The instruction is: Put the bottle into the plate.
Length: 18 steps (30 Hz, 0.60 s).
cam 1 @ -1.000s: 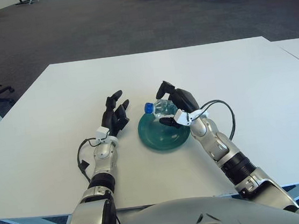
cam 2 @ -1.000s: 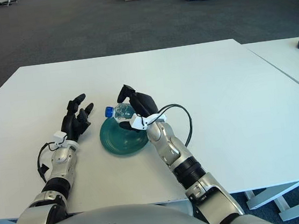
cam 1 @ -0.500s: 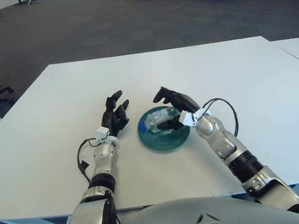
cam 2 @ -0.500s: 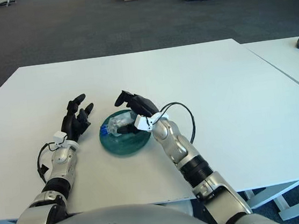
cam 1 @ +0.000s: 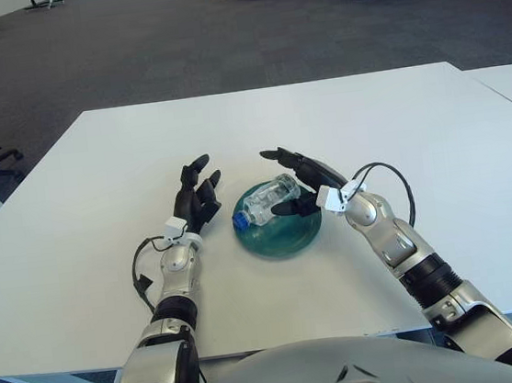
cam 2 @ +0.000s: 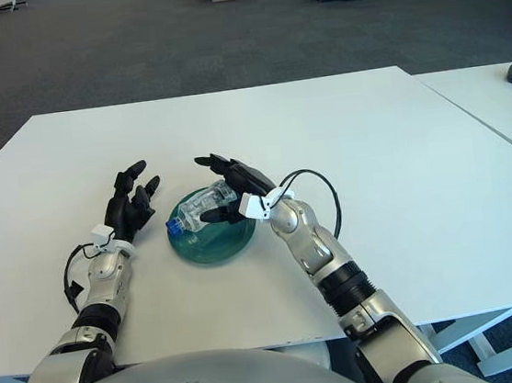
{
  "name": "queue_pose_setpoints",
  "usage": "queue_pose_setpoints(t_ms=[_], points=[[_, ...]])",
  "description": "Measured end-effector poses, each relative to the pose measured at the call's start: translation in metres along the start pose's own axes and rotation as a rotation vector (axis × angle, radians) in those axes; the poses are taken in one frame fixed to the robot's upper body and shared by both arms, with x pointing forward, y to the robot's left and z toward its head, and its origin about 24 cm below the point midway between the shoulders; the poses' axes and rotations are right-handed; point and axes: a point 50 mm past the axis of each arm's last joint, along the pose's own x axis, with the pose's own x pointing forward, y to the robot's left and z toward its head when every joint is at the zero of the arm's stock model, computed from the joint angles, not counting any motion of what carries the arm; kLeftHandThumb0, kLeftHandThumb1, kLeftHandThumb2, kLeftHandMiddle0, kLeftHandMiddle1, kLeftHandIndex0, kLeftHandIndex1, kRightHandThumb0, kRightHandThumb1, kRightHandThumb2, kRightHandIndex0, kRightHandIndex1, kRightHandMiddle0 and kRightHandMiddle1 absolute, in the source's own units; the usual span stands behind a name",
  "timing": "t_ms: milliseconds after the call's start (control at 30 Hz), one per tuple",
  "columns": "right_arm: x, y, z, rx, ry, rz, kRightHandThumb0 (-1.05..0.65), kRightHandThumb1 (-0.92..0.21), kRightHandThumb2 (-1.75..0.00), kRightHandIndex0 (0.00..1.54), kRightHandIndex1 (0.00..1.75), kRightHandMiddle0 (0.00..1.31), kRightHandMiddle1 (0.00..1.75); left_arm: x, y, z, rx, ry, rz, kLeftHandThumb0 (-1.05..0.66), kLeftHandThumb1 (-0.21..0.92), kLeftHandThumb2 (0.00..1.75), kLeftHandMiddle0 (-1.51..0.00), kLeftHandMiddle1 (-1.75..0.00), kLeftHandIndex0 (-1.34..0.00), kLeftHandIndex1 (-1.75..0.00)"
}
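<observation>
One bottle (cam 1: 263,201) lies on its side in the one green plate (cam 1: 281,230). The right hand (cam 1: 302,179) hovers just right of it, fingers spread and holding nothing. The left hand (cam 1: 196,196) shows left of the plate, relaxed and empty

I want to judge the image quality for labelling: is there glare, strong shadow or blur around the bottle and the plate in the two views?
Left eye view: the bottle is sharp, with small highlights on its clear body; the plate casts only a soft shadow on the table. Right eye view: the same, no motion blur on the open right hand.
</observation>
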Motion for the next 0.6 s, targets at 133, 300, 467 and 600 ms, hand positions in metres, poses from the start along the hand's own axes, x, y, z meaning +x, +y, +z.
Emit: queue_pose_setpoints(t_ms=[133,300,467,600], points=[[0.000,-0.001,0.000,0.005,0.000,-0.006,-1.05,-0.92,-0.30,0.00,0.00,0.00,0.00,0.000,0.000,0.000,-0.003,0.000,0.004,-0.82,0.92,0.91,-0.55,0.00,-0.03,-0.86],[0.000,-0.004,0.000,0.012,-0.006,-0.030,-1.05,-0.92,-0.28,0.00,0.00,0.00,0.00,0.000,0.001,0.000,-0.007,0.000,0.008,-0.83,0.92,0.90,-0.56,-0.01,-0.03,-0.87],[0.001,-0.009,0.003,0.062,-0.038,-0.140,-1.05,-0.92,-0.33,0.00,0.00,0.00,0.00,0.000,0.001,0.000,-0.006,0.001,0.008,-0.84,0.92,0.91,-0.57,-0.01,-0.04,-0.87],[0.003,-0.013,0.003,0.143,-0.071,-0.300,-1.05,-0.92,-0.39,0.00,0.00,0.01,0.01,0.000,0.001,0.000,-0.006,0.001,0.008,-0.83,0.92,0.92,-0.58,-0.02,-0.05,-0.87]])
